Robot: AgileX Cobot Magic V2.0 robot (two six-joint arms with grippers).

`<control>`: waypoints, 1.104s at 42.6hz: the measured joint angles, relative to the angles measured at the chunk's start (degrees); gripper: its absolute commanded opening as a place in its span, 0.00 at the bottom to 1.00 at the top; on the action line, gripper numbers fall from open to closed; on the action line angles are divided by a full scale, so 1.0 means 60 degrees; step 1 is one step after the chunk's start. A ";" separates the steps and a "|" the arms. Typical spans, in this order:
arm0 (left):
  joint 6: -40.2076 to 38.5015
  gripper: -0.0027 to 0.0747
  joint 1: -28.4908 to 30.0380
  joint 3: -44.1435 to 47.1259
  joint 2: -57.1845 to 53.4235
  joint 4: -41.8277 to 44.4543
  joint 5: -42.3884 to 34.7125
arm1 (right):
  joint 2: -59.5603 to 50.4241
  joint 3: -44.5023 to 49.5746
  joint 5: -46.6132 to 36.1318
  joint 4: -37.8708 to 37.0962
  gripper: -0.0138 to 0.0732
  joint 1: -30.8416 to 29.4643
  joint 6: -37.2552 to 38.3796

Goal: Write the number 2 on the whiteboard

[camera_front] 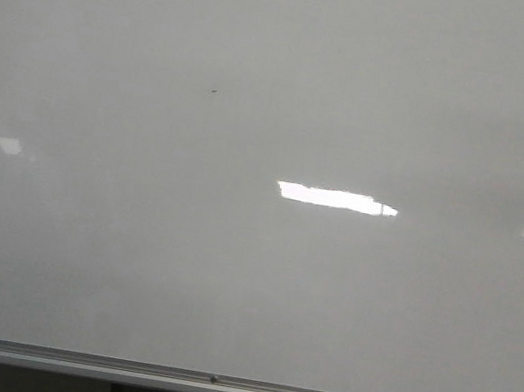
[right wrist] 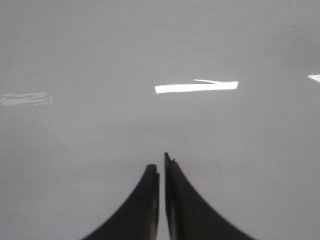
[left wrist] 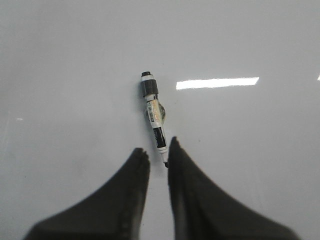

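A: State what the front view leaves hard to make out.

B: The large glossy pale grey-white whiteboard (camera_front: 246,285) fills the view; its side and top edges are cut off; only the silver metal bottom rail (camera_front: 228,387) is visible along the lower border. No hand-drawn digit can be made out on it in any view; the only mark in the front view is a tiny dark speck (camera_front: 213,91), too small to identify; bright rectangular light reflections (camera_front: 336,199) lie across the middle. Neither arm appears in this view.

A: What does the left wrist view add?

B: The left gripper (left wrist: 159,155) with two dark tapered fingers (left wrist: 131,190); a white-and-black whiteboard marker (left wrist: 153,116) beyond the fingertips, its black end (left wrist: 148,85) pointing away from the gripper. The jaws stand narrow, not closed on the marker's near end; that end is visible between the fingers. Whether the far end touches the surface cannot be determined. The printing on the barrel is too small to read.

A: And the right wrist view?

B: The right gripper (right wrist: 161,167); dark fingers pressed nearly together with only a thin slit between, holding nothing; board surface and reflections beyond it; faint specks near one corner, too small to identify.
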 measured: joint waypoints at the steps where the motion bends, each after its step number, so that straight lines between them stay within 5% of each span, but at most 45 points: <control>1: 0.0000 0.69 0.0000 0.0000 0.0000 0.0000 -0.0013 | 0.0000 0.0000 0.0000 0.0000 0.58 0.0000 0.0000; 6: 0.0000 0.85 0.0000 0.0000 0.0000 0.0000 -0.0037 | 0.0000 0.0000 0.0000 -0.0037 0.71 0.0000 0.0000; 17: 0.0000 0.83 0.0000 -0.0096 0.0768 -0.0289 -0.0059 | 0.0000 0.0000 0.0000 -0.0058 0.72 0.0000 0.0000; 47: -0.0498 0.83 0.0475 -0.4761 0.9837 -0.0828 0.0308 | 0.0000 0.0000 0.0000 -0.0058 0.72 0.0000 0.0000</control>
